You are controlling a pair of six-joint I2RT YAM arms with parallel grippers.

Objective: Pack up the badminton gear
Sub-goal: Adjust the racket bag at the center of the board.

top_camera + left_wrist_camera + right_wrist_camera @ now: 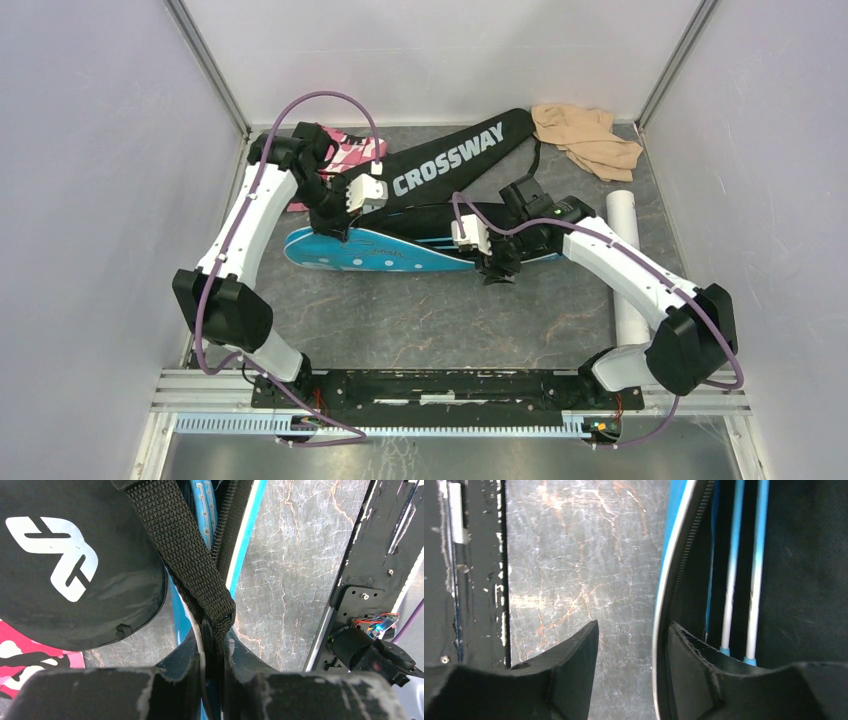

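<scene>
Left end effector point(212, 655) clenched on strap point(175, 545) at head end of blue cover point(380, 255). Right end effector point(633, 630) released, straddling its open zipper edge, rackets point(730, 580) inside. Risk: right finger snags shafts, drags rackets out.

A lab test booth: plain white walls point(90, 150), aluminium framing point(209, 68).

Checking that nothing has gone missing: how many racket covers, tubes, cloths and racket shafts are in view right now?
Racket covers: 2 (black CROSSWAY cover, blue cover)
White tube: 1
Cloths: 2 (pink camouflage cloth, beige cloth)
Racket shafts, inside the blue cover: 2
Total: 7
</scene>
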